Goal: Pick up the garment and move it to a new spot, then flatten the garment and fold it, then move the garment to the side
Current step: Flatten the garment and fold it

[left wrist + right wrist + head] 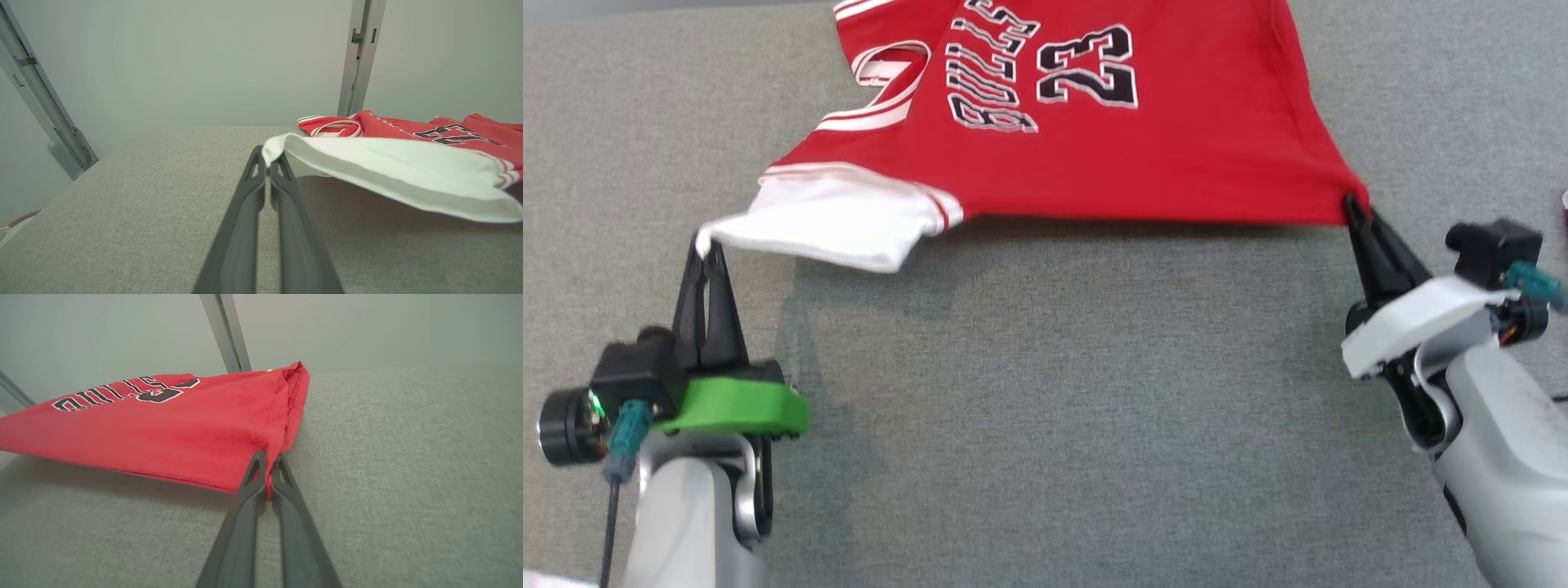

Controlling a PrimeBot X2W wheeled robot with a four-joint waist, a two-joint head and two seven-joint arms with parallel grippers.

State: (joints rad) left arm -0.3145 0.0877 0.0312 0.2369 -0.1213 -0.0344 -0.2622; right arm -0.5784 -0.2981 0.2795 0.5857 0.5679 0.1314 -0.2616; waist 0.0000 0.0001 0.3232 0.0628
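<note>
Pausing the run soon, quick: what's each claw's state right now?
Left claw: closed, pinching the white sleeve of the jersey.
Right claw: closed, pinching the jersey's red hem corner.

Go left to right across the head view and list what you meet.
Left gripper → white sleeve that it pinches → black lettering → number 23 → right gripper, pinching the jersey at its red corner.

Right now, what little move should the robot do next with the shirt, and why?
Probably lower both tools together. The left tool pinches the white sleeve tip, the right tool pinches a red corner, and the near edge of the shirt hangs taut above the table.
</note>
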